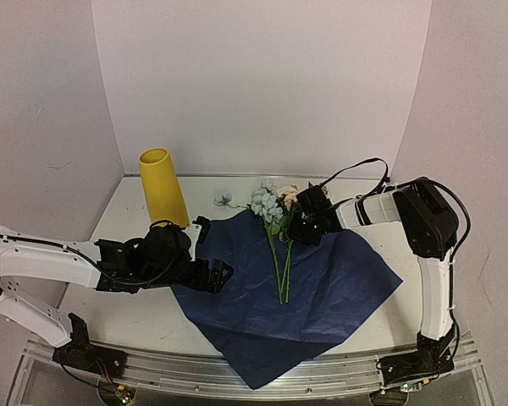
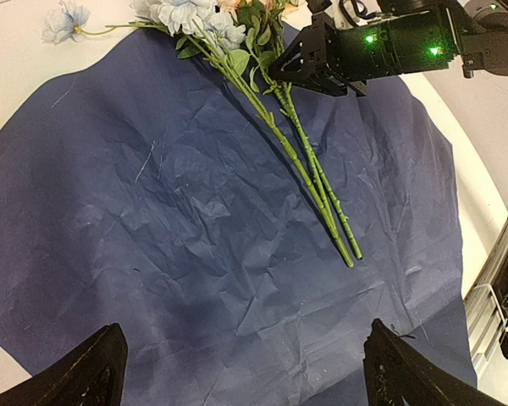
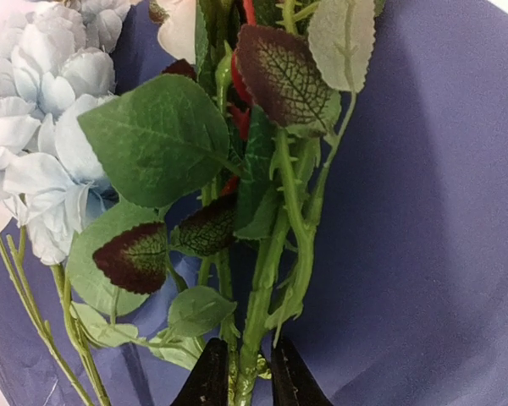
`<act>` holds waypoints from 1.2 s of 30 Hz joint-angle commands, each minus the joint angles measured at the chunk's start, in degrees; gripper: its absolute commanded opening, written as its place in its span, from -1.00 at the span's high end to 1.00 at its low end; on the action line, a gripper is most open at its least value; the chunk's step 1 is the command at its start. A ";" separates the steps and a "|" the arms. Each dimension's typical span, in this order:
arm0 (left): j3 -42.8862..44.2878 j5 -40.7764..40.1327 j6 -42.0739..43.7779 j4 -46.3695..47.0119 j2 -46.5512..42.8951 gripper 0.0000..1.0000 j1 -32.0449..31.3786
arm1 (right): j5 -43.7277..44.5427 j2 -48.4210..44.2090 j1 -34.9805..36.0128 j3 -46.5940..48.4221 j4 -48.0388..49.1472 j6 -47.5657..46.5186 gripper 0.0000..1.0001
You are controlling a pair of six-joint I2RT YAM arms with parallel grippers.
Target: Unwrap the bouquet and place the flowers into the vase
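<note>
The bouquet lies unwrapped. Its flowers (image 1: 275, 211), pale blue blooms and a peach rose on long green stems (image 2: 305, 169), rest on the flat navy paper (image 1: 322, 288). My right gripper (image 1: 300, 224) is shut on the green stems just below the leaves (image 3: 247, 381), and it also shows as the black gripper (image 2: 279, 72) with green lights in the left wrist view. My left gripper (image 1: 213, 249) hangs wide open over the paper's left part, nothing between its fingers (image 2: 93, 372). The yellow vase (image 1: 161, 186) stands upright at the back left, apart from both grippers.
One pale blue bloom (image 1: 224, 200) lies off the paper's far left edge, near the vase. The navy paper (image 2: 195, 237) is crumpled and its near corner overhangs the table's front rail (image 1: 237, 372). White walls enclose the table on three sides.
</note>
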 commanded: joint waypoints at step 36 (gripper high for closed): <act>1.66 1.29 0.03 1.72 -1.40 -0.95 0.10 | 13.03 -31.30 -0.29 -18.78 1.18 -0.93 1.00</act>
